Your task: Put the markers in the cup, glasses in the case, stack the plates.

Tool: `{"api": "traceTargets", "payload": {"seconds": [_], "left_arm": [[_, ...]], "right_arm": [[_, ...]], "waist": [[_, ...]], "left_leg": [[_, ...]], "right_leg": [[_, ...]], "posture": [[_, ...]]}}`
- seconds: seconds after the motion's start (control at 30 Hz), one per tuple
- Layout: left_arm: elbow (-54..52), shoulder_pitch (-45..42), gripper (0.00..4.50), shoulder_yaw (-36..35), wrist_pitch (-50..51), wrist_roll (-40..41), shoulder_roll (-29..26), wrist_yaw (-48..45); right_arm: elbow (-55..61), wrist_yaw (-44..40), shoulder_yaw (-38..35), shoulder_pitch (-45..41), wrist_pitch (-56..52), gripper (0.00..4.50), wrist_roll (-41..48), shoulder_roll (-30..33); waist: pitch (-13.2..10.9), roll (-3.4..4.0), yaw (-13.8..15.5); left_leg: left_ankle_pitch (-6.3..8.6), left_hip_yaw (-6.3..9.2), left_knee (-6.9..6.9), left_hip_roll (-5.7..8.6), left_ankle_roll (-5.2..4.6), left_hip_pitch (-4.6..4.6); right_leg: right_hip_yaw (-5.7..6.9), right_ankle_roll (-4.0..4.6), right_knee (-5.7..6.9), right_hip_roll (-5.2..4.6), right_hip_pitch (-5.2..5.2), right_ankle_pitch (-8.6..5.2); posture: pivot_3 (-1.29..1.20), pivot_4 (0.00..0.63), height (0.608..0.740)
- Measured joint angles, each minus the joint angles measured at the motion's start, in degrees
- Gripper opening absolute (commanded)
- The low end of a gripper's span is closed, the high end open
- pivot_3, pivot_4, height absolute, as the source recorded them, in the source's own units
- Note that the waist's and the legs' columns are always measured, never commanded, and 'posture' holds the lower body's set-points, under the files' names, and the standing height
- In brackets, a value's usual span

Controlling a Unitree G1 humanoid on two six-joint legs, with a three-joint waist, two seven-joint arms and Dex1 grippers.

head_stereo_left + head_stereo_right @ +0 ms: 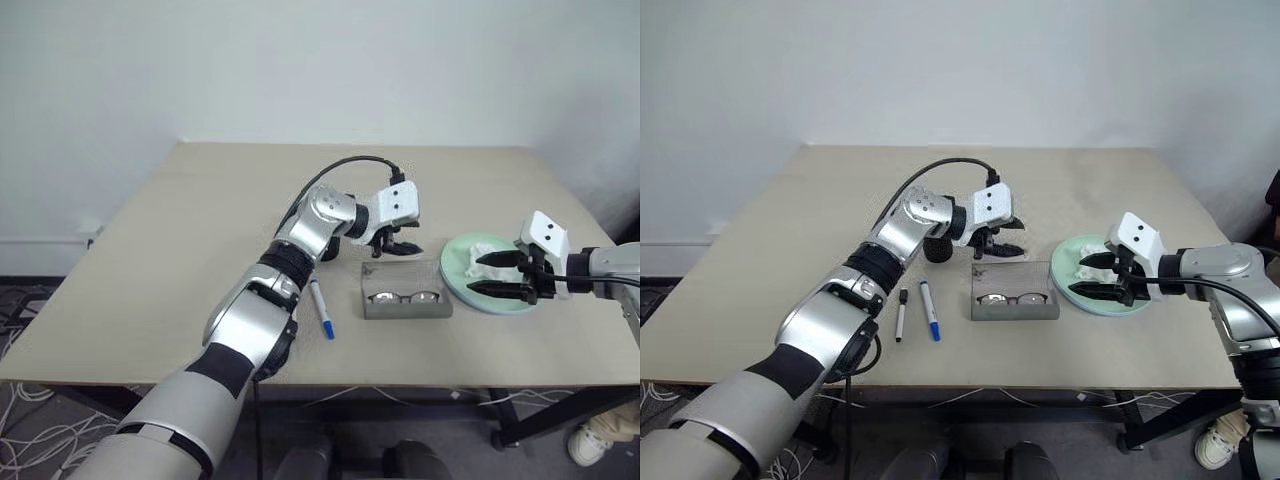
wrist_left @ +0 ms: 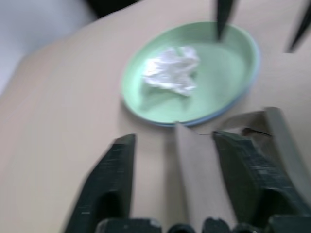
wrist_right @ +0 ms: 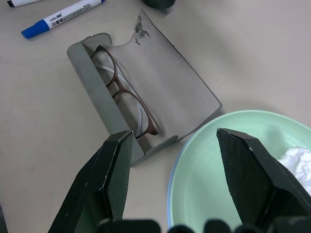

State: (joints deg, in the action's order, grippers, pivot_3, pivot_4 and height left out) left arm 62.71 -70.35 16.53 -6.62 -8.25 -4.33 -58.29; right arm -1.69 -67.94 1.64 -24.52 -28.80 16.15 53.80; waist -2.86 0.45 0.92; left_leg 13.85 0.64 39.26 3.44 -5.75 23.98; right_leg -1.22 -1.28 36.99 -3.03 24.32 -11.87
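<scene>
The glasses (image 3: 127,97) already lie inside the open case (image 1: 1014,304), which sits near the middle of the table (image 1: 760,260) with its lid folded back, so that part of the task looks done unless the lid is meant to be closed. The plates look stacked too: the pale green plate (image 1: 1080,275) rests on a light blue one whose rim peeks out beneath it, just at the case's 3 o'clock, with a crumpled white tissue (image 2: 171,69) lying in it (not part of the job). What remains, by my reading, is the markers: the blue-capped marker (image 1: 929,309) and the black-capped marker (image 1: 901,314) lie side by side on the table at the case's 9 o'clock, neither in the cup (image 1: 937,247), which stands at about the case's 10 o'clock, partly hidden behind the left arm. The left gripper (image 1: 1003,249) hangs just above the far edge of the case at its 12 o'clock, fingers apart and holding nothing. The right gripper (image 1: 1102,276) hovers over the near side of the green plate, fingers spread wide and empty. Roughly two of three parts appear finished; both markers are not yet picked up.
</scene>
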Motion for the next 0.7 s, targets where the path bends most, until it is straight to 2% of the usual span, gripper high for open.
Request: {"api": "traceTargets", "payload": {"seconds": [0.13,0.47,0.7], "left_arm": [[5.5,0.0,0.02,0.1,-2.1,-2.0,0.9,5.5],[12.1,0.0,0.02,1.5,-3.8,-7.7,1.7,16.4],[12.6,0.9,0.02,3.3,-4.2,-11.1,1.9,13.5]], "right_arm": [[0.0,0.4,0.0,-0.2,0.0,2.99,0.0,-0.1],[0.1,1.4,0.0,-0.1,-0.2,2.99,0.1,-0.4],[0.8,2.0,0.0,0.0,-0.7,2.99,0.2,-0.6]], "waist": [[0.0,-0.01,0.0],[0.0,-0.02,0.1],[0.0,-0.01,0.1]], "left_leg": [[0.0,0.0,0.03,0.01,0.0,0.01],[0.0,0.0,0.04,0.02,0.0,0.03],[0.0,0.0,0.04,0.02,0.0,0.04]], "right_leg": [[0.0,-0.03,0.01,0.01,0.0,0.02],[0.0,-0.05,0.01,0.0,0.0,0.03],[-0.01,-0.05,0.01,-0.01,0.01,0.04]], "posture": [[0.0,0.0,0.731],[0.0,0.0,0.731],[0.0,0.0,0.731]]}}
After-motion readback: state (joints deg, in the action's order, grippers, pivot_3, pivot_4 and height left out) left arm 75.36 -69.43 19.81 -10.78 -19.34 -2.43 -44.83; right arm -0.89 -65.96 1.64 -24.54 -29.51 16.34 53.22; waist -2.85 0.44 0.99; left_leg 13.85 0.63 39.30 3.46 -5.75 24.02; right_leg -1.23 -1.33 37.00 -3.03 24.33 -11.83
